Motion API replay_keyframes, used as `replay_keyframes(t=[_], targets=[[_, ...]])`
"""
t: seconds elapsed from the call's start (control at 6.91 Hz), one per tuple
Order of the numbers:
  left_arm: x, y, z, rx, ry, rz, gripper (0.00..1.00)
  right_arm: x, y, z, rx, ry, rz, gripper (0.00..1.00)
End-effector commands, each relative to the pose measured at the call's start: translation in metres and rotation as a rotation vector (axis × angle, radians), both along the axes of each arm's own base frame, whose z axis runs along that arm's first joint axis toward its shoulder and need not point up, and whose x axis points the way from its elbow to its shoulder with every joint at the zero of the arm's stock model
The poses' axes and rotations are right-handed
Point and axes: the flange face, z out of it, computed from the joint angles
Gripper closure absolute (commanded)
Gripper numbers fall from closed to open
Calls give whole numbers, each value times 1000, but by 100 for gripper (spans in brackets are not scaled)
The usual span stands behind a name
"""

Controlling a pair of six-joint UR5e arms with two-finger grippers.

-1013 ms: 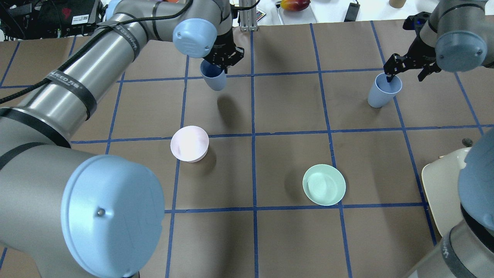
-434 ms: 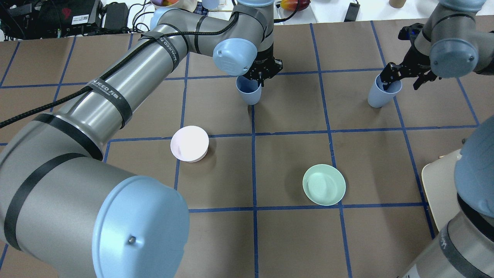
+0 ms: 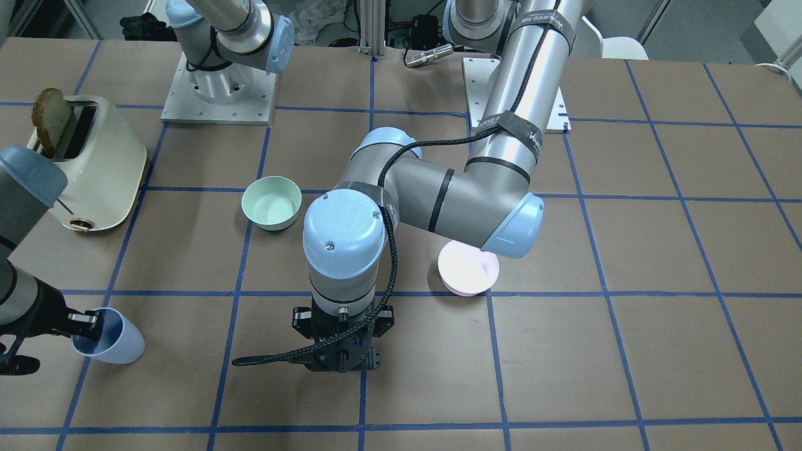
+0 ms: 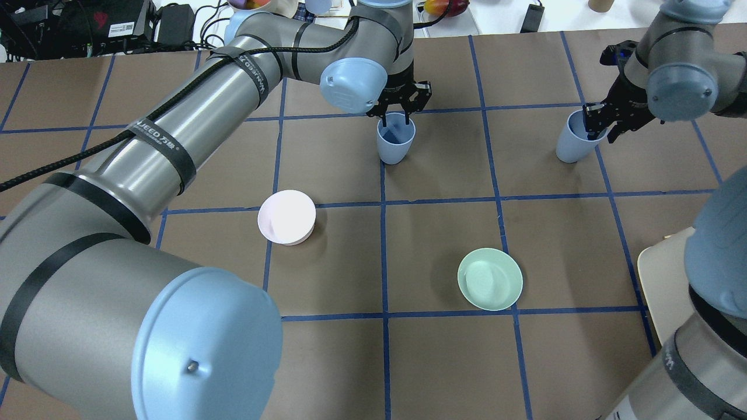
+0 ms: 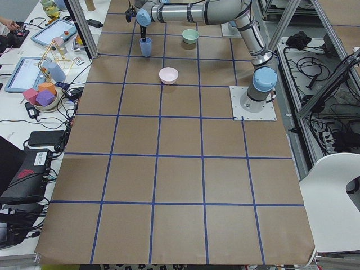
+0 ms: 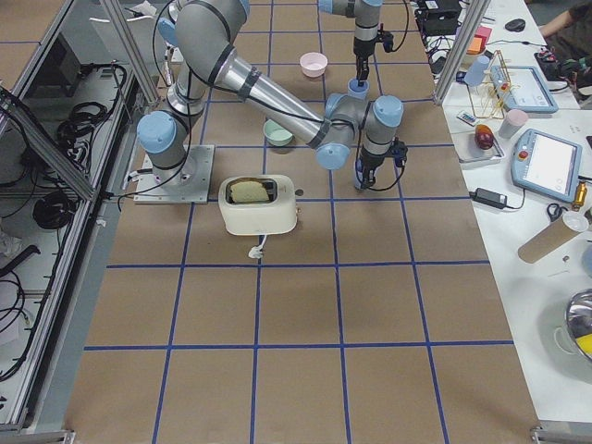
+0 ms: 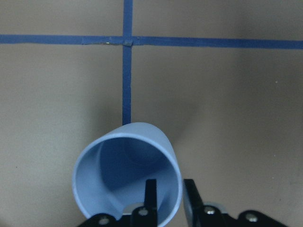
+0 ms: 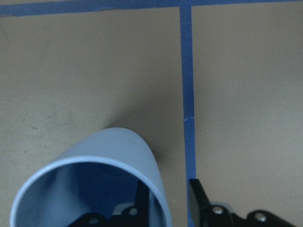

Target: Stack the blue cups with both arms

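Left tool (image 4: 395,118): opening astride the rim of one blue cup (image 4: 395,143), near the bench (image 4: 443,233) centre.
Right tool (image 4: 601,123): closing on the other blue cup (image 4: 569,146), well apart.

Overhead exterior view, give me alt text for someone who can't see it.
Two robot arms each hold open fingers astride the rim of an upright blue cup on a brown gridded table: the left gripper on the middle cup, the right gripper on the cup at the right. Nearer the camera sit a pink bowl and a green bowl, apart and untouched.
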Motion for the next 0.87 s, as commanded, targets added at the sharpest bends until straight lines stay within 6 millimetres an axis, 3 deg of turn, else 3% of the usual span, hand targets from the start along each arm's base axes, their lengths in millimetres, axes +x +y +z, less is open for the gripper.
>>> replay_keyframes(t=[0.0,0.14,0.29,0.43,0.58,0.72], targets=[[45,-3,70,-27,20,55,0,-2,-4,10,-16,7,-3,100],[69,13,118,-3,15,81,0,-3,-6,25,-31,15,-9,100],[106,24,156,11,10,123,0,-1,-8,45,-18,11,-8,100],[133,48,191,39,-9,86,0,6,-11,76,-13,6,0,100],[154,75,212,94,-37,19,0,23,-11,106,-10,-33,1,100],[171,101,225,105,-39,31,0,60,-13,127,10,-71,-61,100]])
